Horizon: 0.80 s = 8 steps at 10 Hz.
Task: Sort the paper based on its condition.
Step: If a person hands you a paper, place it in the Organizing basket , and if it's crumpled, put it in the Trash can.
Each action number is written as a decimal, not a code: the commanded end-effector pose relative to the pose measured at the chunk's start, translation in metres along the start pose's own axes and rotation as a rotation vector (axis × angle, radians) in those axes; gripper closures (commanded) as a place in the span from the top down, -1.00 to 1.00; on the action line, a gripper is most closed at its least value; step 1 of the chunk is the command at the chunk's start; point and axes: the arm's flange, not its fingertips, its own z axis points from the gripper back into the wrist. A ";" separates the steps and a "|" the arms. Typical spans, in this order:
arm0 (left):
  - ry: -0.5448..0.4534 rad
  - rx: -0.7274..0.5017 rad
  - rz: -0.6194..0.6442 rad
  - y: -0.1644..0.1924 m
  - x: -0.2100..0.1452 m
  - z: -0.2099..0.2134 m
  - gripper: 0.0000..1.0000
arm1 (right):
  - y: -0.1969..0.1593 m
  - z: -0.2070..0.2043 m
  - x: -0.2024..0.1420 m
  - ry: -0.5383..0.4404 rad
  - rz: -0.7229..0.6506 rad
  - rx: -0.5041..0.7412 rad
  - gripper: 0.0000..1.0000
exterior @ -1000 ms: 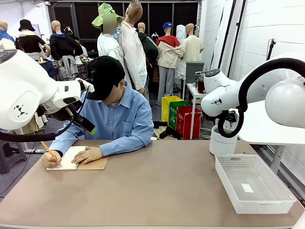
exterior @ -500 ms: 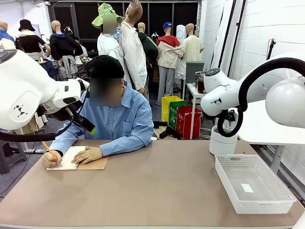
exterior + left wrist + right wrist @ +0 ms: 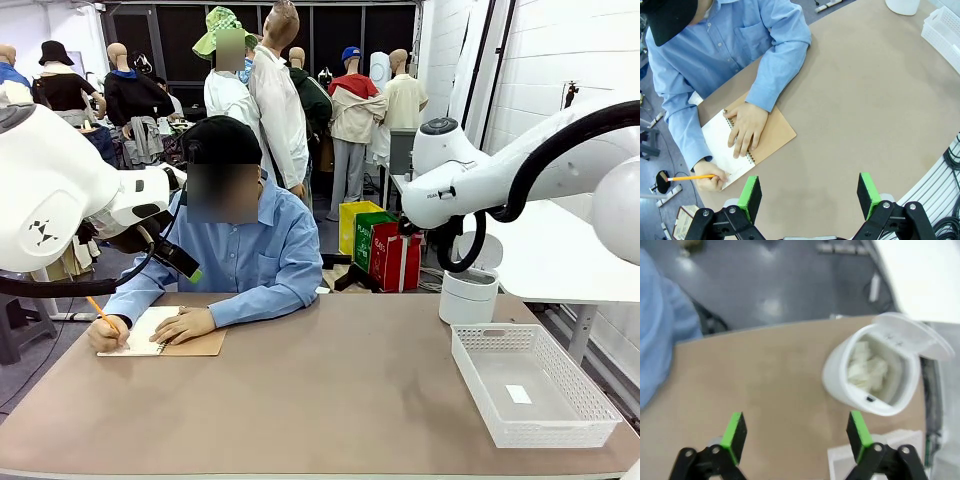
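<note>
Both left claw (image 3: 810, 192) and right claw (image 3: 796, 435) gape empty; right wrist view reveals crumpled paper (image 3: 867, 369) in bin (image 3: 837, 381).

The left gripper (image 3: 809, 196) hangs above the table (image 3: 865, 100), its jaws wide apart with nothing between them. At the table's edge by the person lies an open notebook (image 3: 720, 145). One hand (image 3: 747, 127) rests flat on it and the other (image 3: 710, 181) holds a pencil (image 3: 690, 177) to the page. A basket (image 3: 942, 30) sits at the near right corner.
</note>
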 end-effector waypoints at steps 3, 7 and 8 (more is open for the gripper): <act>-0.001 -0.001 0.001 0.001 0.000 0.000 1.00 | 0.004 0.037 -0.056 -0.018 0.387 0.275 1.00; -0.001 -0.001 0.001 0.001 0.000 0.000 1.00 | -0.001 0.050 -0.078 -0.018 0.564 0.421 1.00; -0.001 -0.001 0.001 0.001 0.000 0.000 1.00 | -0.006 0.047 -0.075 -0.028 0.555 0.417 1.00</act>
